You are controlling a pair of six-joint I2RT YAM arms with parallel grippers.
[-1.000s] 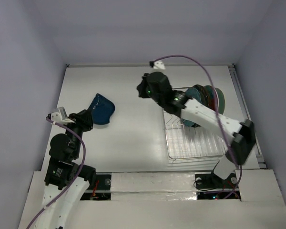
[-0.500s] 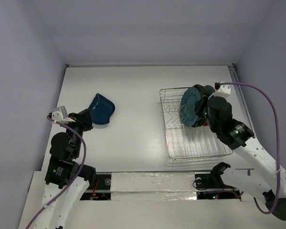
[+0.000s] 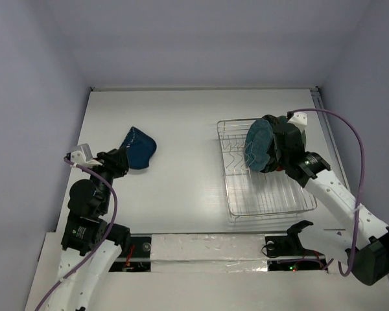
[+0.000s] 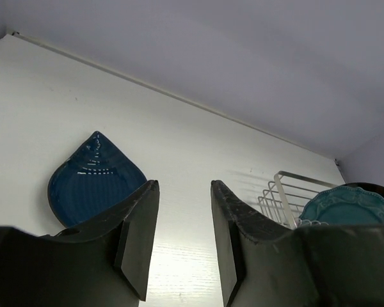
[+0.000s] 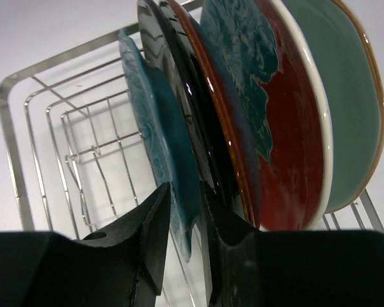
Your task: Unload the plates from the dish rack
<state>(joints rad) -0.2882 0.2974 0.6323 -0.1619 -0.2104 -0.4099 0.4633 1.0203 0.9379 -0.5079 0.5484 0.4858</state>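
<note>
Where right fingers (image 5: 150, 246) straddle the teal plate (image 5: 159, 128), a black plate (image 5: 193, 105) adjoins.

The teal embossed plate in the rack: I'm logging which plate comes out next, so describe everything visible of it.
The teal plate is round and glossy, with an embossed pattern on its face; it looks ceramic. It stands on edge in the dish rack, first in the row, close against a black plate behind it. The right pincer straddles its rim, one finger on each face; whether it grips cannot be told.
</note>
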